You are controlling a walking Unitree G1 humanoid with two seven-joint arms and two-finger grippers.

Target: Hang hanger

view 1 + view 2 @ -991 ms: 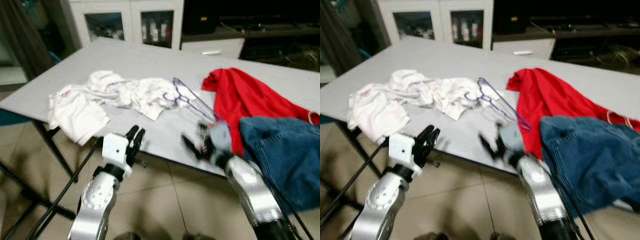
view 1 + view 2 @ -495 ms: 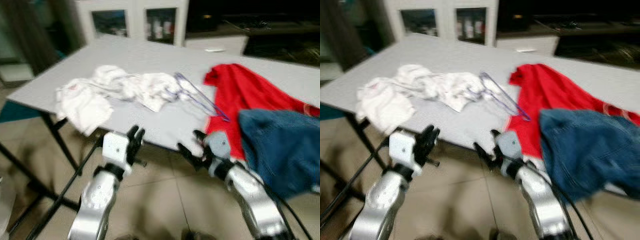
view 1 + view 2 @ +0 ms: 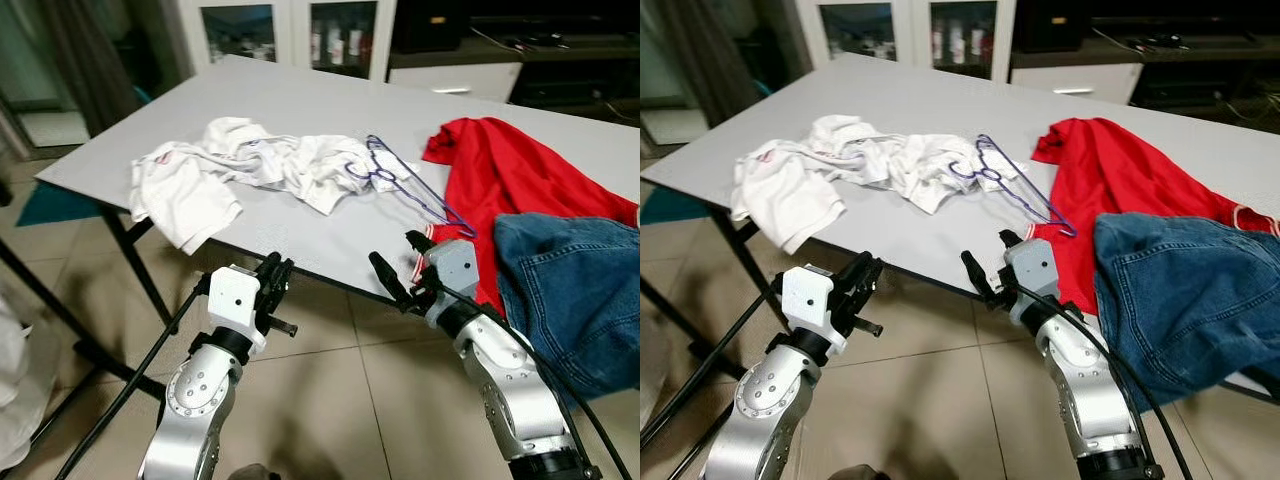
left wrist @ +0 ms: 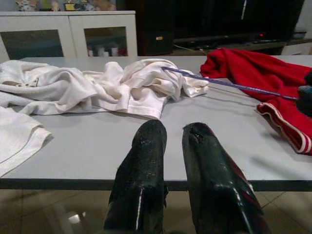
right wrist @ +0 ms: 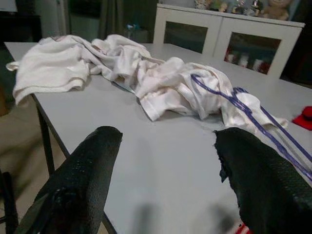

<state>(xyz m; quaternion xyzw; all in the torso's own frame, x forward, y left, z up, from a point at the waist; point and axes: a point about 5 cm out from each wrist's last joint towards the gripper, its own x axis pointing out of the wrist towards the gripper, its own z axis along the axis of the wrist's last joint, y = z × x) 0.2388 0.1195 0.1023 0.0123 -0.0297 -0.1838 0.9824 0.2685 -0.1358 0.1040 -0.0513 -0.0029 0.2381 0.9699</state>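
Even indoor light, sharp head views; softer, dimmer wrist views

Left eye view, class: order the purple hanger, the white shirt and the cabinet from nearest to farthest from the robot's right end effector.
1. Purple hanger: on the table just beyond the right end effector, beside the red garment.
2. White shirt: crumpled farther along the table, toward the robot's left.
3. Cabinet: past the table's far edge.

1. The table (image 3: 300, 110) is plain pale grey.
2. On the table, the hanger (image 3: 405, 185) is purple wire.
3. Beside the hanger, the crumpled cloth (image 3: 230, 175) is white.
4. The garment (image 3: 510, 180) beyond the hanger is red.
5. The denim (image 3: 570, 290) is blue.
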